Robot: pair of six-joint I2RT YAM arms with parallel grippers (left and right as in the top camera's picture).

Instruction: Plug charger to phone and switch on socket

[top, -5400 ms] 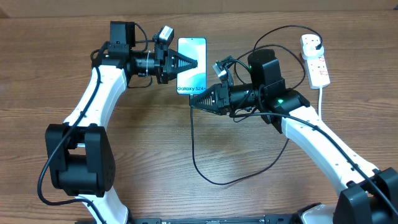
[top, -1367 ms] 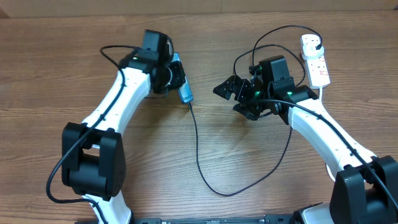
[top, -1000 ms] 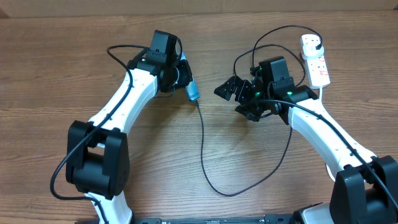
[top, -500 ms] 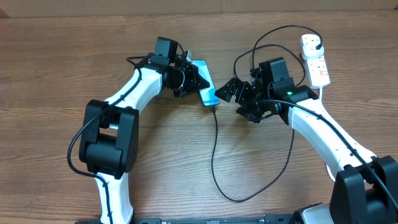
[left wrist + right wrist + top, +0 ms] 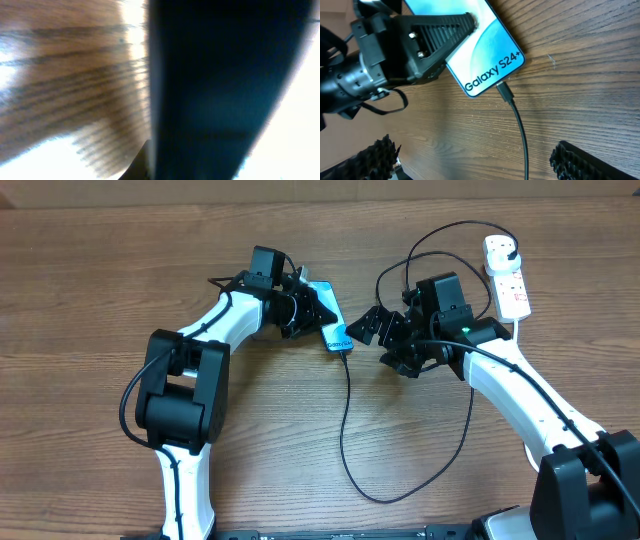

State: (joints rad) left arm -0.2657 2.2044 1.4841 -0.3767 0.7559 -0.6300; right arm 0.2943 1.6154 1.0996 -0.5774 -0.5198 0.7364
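The left gripper (image 5: 318, 313) is clamped on the phone (image 5: 335, 335) near the middle of the wooden table (image 5: 100, 300). In the right wrist view one black ribbed finger (image 5: 440, 32) lies flat across the blue-teal screen, while the other finger is hidden behind the handset. The phone points its "Galaxy S24+" end toward the right gripper (image 5: 381, 345); whether that end touches the wood cannot be told. The charger (image 5: 505, 92) has its small connector seated in the port at that end. Its thin black cable runs away across the table in a wide loop, passes under the right arm and goes up to the white plug sitting in the socket (image 5: 510, 285) at the far right. The right gripper stands spread wide and empty just beside the phone's plugged end, touching neither phone nor cable. The left wrist view is blurred, filled mostly by a dark slab against wood grain.
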